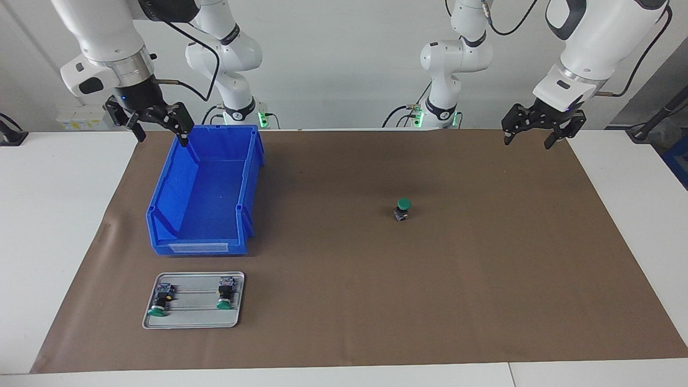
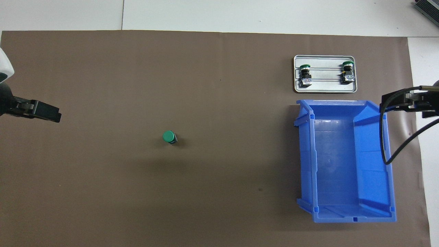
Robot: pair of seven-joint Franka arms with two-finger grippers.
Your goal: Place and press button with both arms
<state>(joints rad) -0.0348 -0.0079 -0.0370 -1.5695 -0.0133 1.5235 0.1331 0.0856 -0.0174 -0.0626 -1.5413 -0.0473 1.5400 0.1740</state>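
From the facing view I see one button (image 1: 403, 209) standing upright on the brown mat (image 1: 484, 279), green cap up, alone in the open middle stretch toward the left arm's end of the tabletop (image 1: 48, 226). I read that as the placing part done for this one, though whether its cap has been pressed I cannot tell. Two more buttons (image 1: 159, 300) (image 1: 226, 293) lie on their sides in the grey tray (image 1: 193, 320), so they look like work still to come. The blue bin (image 1: 204, 193) sits just nearer to the robots than the tray and shows nothing inside. My right hand (image 1: 159, 126) hangs in the air over the bin's end toward the tray, fingers apart and gripping nothing. My left hand (image 1: 529, 131) hangs over the mat at its own end, well apart from the standing button, fingers also apart and carrying nothing. From the overhead view the same layout holds: the upright button (image 2: 169, 137) shows as a green disc on bare mat (image 2: 205, 85), the tray (image 2: 325, 90) with its two lying buttons (image 2: 304, 73) (image 2: 347, 71) is farther from the robots than the bin (image 2: 346, 161), and only the tip of the left hand (image 2: 43, 111) and part of the right hand (image 2: 410, 101) reach into view. My judgement: one of three is set out, neither arm is engaged, and the press plus the other two remain.
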